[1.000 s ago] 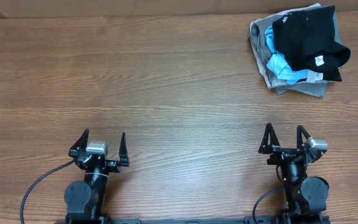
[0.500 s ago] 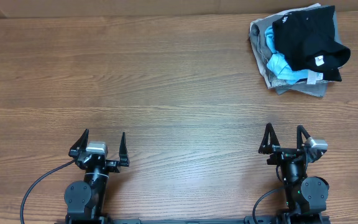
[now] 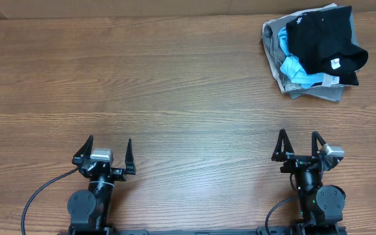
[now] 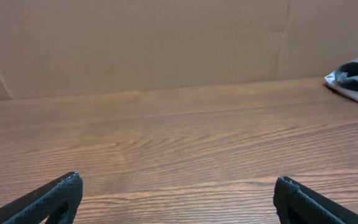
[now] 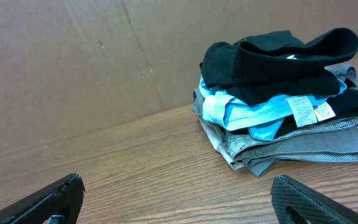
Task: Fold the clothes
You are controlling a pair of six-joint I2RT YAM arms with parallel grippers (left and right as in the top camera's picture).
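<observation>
The black shirt (image 3: 322, 37) lies crumpled on top of a pile of clothes at the table's far right corner, with a small white tag showing. It also shows in the right wrist view (image 5: 272, 62), on top of the pile. My left gripper (image 3: 104, 152) is open and empty near the front left edge; its fingertips frame bare wood in the left wrist view (image 4: 178, 193). My right gripper (image 3: 298, 145) is open and empty near the front right edge, well short of the pile (image 5: 178, 193).
Under the black shirt lie a light blue shirt (image 3: 294, 68) (image 5: 253, 112) and grey folded garments (image 3: 312, 90) (image 5: 291, 146). A brown cardboard wall (image 5: 73, 62) backs the wooden table (image 3: 162, 85). The pile's edge shows in the left wrist view (image 4: 356, 78).
</observation>
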